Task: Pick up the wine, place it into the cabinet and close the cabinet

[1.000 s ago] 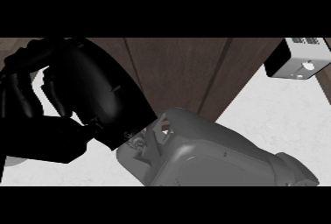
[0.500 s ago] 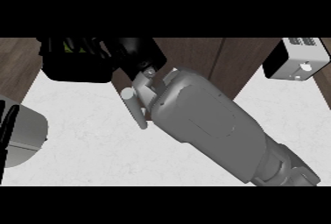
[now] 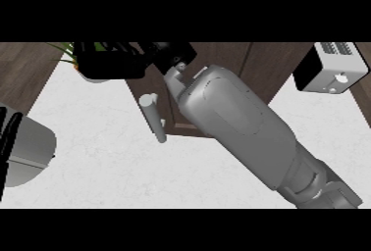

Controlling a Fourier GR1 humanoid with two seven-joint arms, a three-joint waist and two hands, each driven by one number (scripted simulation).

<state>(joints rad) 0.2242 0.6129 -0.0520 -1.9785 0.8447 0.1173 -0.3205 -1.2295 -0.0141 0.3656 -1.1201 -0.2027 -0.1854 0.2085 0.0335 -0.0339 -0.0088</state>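
Writing could not be read anywhere in your head view: the white toaster [image 3: 332, 68] at the upper right showed only slots on top and a round knob on its side, with no brand you could make out. Your right forearm [image 3: 239, 122] ran as a broad grey mass from the lower right edge up and to the left, across the white counter [image 3: 109, 162] and over the dark wooden cabinet [image 3: 232, 59]. At its end your right hand [image 3: 130, 61] sat black at the top of the view, over the cabinet's upper left part and beside a few green leaves [image 3: 65, 51]. I cannot tell how its fingers stood; they merged into one dark shape. The wine did not show as a separate thing, so you could not place it from this view. A pale grey cabinet handle [image 3: 153, 117] stood just left of the forearm, tilted slightly. A grey rounded object with dark bars [image 3: 22, 147] lay at the left edge. Your left hand did not appear.
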